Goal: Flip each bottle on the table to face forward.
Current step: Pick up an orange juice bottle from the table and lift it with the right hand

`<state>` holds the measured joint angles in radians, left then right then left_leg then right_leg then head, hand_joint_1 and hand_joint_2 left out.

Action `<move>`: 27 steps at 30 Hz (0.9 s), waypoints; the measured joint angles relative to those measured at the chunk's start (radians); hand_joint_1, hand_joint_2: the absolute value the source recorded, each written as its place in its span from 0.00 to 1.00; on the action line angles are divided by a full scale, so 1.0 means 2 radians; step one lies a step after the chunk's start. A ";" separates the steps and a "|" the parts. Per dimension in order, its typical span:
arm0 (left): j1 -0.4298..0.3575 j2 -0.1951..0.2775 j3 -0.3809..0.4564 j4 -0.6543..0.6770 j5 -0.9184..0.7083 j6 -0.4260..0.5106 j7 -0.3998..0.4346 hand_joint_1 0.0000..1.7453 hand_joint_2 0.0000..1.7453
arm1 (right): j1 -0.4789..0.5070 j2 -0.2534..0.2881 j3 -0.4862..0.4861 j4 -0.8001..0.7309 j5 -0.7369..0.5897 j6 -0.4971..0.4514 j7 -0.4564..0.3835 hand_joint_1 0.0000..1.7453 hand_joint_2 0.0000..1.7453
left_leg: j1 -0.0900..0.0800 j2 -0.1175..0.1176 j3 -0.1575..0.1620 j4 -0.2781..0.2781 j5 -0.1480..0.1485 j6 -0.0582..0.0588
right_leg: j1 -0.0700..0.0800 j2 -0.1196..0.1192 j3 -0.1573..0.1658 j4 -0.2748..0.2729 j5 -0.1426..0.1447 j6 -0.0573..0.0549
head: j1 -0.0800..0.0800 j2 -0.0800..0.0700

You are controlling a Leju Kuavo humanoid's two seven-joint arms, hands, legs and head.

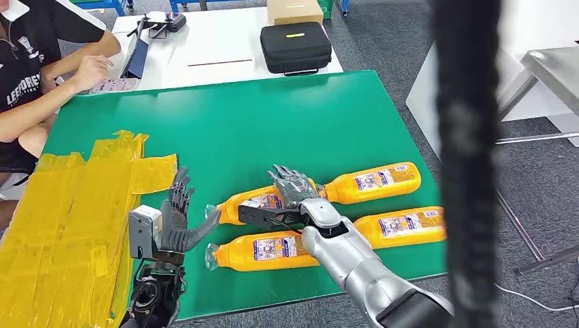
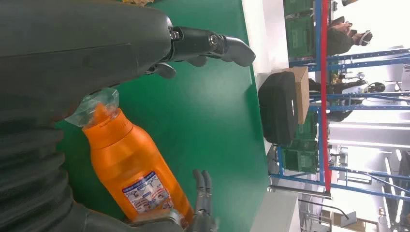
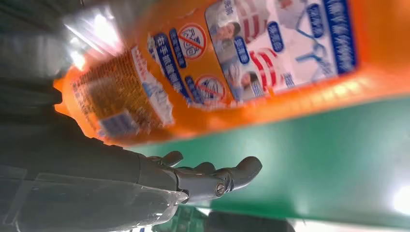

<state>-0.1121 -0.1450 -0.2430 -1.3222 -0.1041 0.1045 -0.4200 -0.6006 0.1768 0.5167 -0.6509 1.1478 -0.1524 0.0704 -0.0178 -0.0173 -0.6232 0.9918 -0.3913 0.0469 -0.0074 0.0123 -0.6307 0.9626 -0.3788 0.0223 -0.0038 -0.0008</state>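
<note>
Four orange bottles lay on their sides on the green table (image 1: 225, 116), in two rows at its near edge. Right hand (image 1: 290, 198) rested on the rear-left bottle (image 1: 254, 202), fingers (image 1: 292, 179) draped over its body and thumb against its near side, not gripping it. Rear-right bottle (image 1: 372, 182) lay just past that hand; front-left bottle (image 1: 263, 250) just before it, partly under the forearm; front-right bottle (image 1: 403, 227) beside it. Left hand (image 1: 179, 217) hovered near the rear-left bottle's cap end, palm toward it, fingers apart, empty. Blue-and-white labels with red prohibition circles faced up on all four; their writing was too small to read. Yellow tape (image 1: 65, 219) covered the table's left part.
</note>
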 joint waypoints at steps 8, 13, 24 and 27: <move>-0.002 -0.001 0.000 0.006 0.000 0.000 0.000 0.00 1.00 | -0.010 0.003 0.000 0.026 0.006 0.010 0.009 0.00 1.00 | 0.000 0.000 0.000 0.000 0.000 0.000 | 0.000 0.000 0.000 0.000 0.000 0.000 | 0.000 0.000; -0.008 -0.003 0.000 0.012 0.000 -0.002 0.000 0.00 1.00 | -0.019 0.003 0.000 0.044 0.012 0.012 0.016 0.15 1.00 | 0.000 0.000 0.000 0.000 0.000 0.000 | 0.000 0.000 0.000 0.000 0.000 0.000 | 0.000 0.000; -0.018 -0.004 0.000 0.026 0.001 -0.009 0.000 0.00 1.00 | -0.029 0.001 -0.012 0.078 0.035 -0.021 0.020 1.00 1.00 | 0.000 0.000 0.000 0.000 0.000 0.000 | 0.000 0.000 0.000 0.000 0.000 0.000 | 0.000 0.000; -0.019 -0.004 0.000 0.028 0.001 -0.009 0.000 0.00 1.00 | -0.029 0.001 -0.016 0.081 0.039 -0.034 0.017 1.00 1.00 | 0.000 0.000 0.000 0.000 0.000 0.000 | 0.000 0.000 0.000 0.000 0.000 0.000 | 0.000 0.000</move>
<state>-0.1499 -0.1534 -0.2430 -1.2663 -0.1030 0.0857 -0.4201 -0.6585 0.1784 0.4838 -0.4895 1.2254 -0.2214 0.1049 -0.0179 -0.0174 -0.6228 0.9920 -0.3912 0.0470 -0.0074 0.0123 -0.6306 0.9625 -0.3788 0.0223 -0.0040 -0.0008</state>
